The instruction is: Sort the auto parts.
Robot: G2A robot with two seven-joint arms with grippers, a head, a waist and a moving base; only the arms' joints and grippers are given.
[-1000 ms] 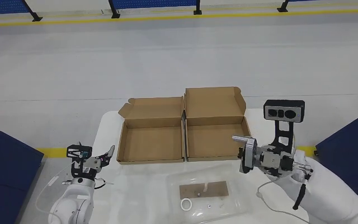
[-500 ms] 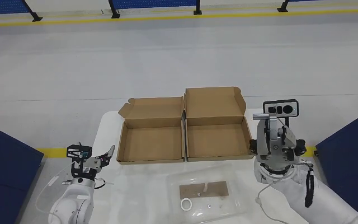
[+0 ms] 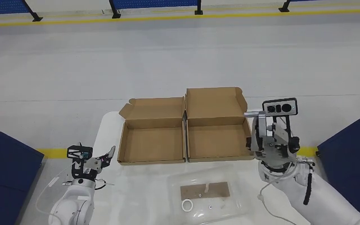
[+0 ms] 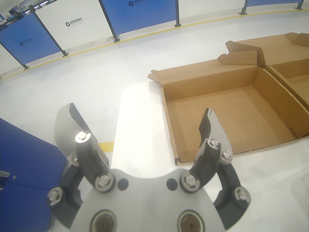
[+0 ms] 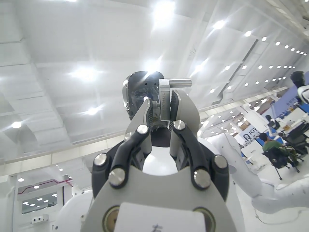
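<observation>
Now, right pincer [image 5: 160, 105]: it is shut tight on a metal part [image 5: 164, 97] and points straight up.
What changed: a moment ago this pincer lay tipped on its side, lower down by the near right corner of the right box [image 3: 216, 140]. It has since swung up and now stands beside that box's right wall.
What that means: I think the part is picked up and held high for a look. It is not in a box yet, so the drop is still to come.
Metal part: a flat, shiny silver block with a round pin sticking out sideways at the top and a little stud on one side. It looks hard and smooth, so it could slip.
Left pincer [image 4: 140, 119]: wide open, holding nothing, and it has not moved. It sits well apart from the right box, out past the left box [image 3: 151, 140].
Left box: brown card, lid open, touching the right box's left side.
Clear tray [image 3: 236, 205]: flat on the desk [image 3: 140, 180], just in front of the right box, with a white ring [image 3: 187, 206] and tiny bits inside.
</observation>
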